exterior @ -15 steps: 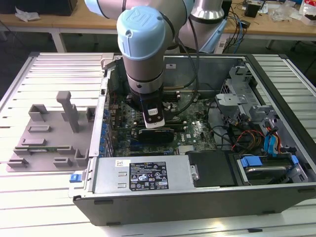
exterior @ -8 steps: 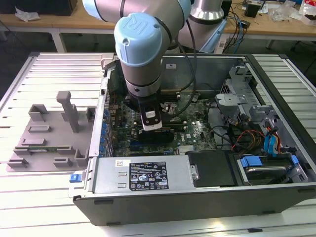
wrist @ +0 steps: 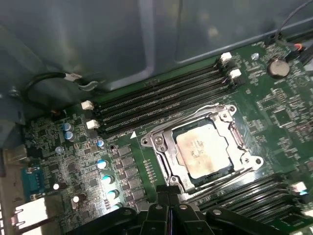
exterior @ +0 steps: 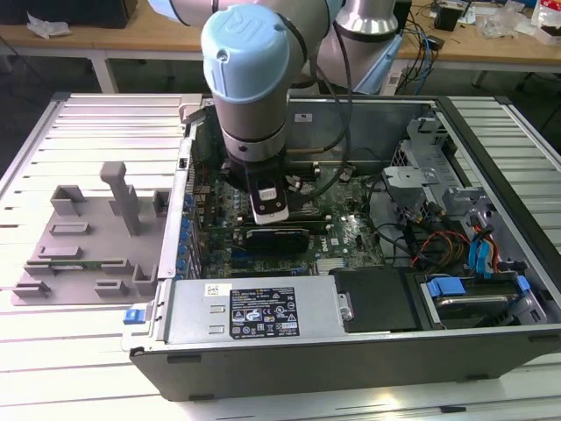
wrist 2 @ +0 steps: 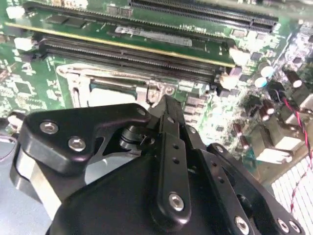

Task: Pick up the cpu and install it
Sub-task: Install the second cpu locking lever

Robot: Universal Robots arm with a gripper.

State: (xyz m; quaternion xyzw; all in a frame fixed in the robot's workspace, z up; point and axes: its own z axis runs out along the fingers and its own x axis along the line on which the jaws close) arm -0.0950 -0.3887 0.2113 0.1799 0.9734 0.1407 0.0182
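Note:
The cpu [wrist: 202, 149], a flat square chip with a silvery top plate, lies inside the motherboard socket within its metal retention frame [wrist: 159, 142] in the first wrist view. My gripper [wrist: 168, 192] hovers just off one edge of that socket, apart from the chip, its two black fingers pressed together and holding nothing. In the second wrist view the gripper [wrist 2: 166, 103] points at the edge of the socket frame [wrist 2: 78, 83], whose inside it partly hides. In the exterior view the arm [exterior: 250, 79] reaches down into the open computer case over the green board.
Long memory slots [wrist: 161, 98] run beside the socket, with the case's metal wall [wrist: 146, 34] behind. A labelled power supply [exterior: 263, 311] sits at the case front, with cables and drive bays [exterior: 447, 237] at the exterior view's right. A grey fixture [exterior: 96, 237] stands outside at the left.

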